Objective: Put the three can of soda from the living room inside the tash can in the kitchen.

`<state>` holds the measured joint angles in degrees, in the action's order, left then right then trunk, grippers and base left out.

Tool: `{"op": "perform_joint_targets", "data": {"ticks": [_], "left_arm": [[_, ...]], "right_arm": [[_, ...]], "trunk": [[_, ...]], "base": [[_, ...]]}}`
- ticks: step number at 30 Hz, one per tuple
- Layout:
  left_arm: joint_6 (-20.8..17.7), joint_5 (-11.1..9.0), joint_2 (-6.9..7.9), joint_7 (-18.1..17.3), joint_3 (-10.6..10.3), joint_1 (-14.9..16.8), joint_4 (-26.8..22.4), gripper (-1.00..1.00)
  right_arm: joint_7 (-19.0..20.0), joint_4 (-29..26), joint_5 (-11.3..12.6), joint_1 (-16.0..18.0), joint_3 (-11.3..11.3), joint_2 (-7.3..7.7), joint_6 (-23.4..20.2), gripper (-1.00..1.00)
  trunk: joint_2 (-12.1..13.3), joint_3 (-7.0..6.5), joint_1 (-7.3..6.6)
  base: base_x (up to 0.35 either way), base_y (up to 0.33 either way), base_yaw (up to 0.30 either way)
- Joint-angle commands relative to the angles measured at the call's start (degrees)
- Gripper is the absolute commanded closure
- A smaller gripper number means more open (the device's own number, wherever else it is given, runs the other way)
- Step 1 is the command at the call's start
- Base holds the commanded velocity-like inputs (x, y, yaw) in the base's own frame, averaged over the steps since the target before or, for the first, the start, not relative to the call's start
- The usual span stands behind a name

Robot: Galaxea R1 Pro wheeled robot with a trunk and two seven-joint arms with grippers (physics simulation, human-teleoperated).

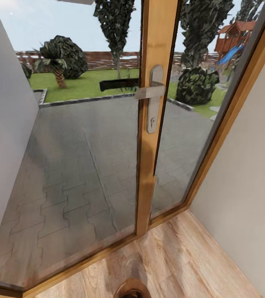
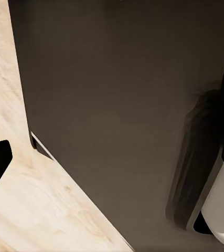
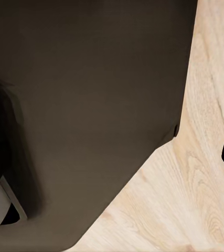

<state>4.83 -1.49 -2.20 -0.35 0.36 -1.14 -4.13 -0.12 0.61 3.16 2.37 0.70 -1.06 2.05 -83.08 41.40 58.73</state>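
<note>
You are facing the living room's wood-framed glass doors [image 1: 149, 124], shut, with a silver lever handle [image 1: 151, 91] on the middle stile. Light wood floor [image 1: 178, 256] runs up to the door's lower rail. A round brown rim [image 1: 131, 288], perhaps the trash can, pokes in at the bottom edge.

Warm varnished wood door frame [image 1: 159, 37], clear reflective glass panes [image 1: 87, 165], brushed satin metal handle [image 1: 151, 92] on its plate, pale grained wood floor [image 1: 182, 260], smooth matt off-white wall [image 1: 248, 198], rough grey patio paving [image 1: 78, 136] outside, dark matt robot body panel [image 2: 117, 105]
</note>
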Motion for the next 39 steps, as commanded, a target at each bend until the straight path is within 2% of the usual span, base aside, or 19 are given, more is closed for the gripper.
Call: {"op": "perform_joint_targets", "data": {"ticks": [1,35,39], "left_arm": [[0.0,0.0,0.00,0.0,0.0,0.0,0.0,-1.00],[-0.1,-0.1,0.26,0.1,-0.3,0.0,0.6,-1.00],[-0.5,0.5,1.16,-0.6,-1.3,-1.1,1.9,-1.00]], "right_arm": [[0.0,0.0,0.0,0.0,0.0,0.00,0.0,-1.00],[0.0,-0.1,0.3,0.0,0.0,0.08,0.3,-1.00],[0.2,1.2,-0.2,-1.3,0.7,0.22,1.0,-1.00]], "trunk": [[0.0,0.00,0.00],[0.0,0.00,0.00],[0.0,0.00,0.00]], "base": [[0.001,0.000,0.001],[0.000,0.000,0.000],[0.000,0.000,0.000]]}}
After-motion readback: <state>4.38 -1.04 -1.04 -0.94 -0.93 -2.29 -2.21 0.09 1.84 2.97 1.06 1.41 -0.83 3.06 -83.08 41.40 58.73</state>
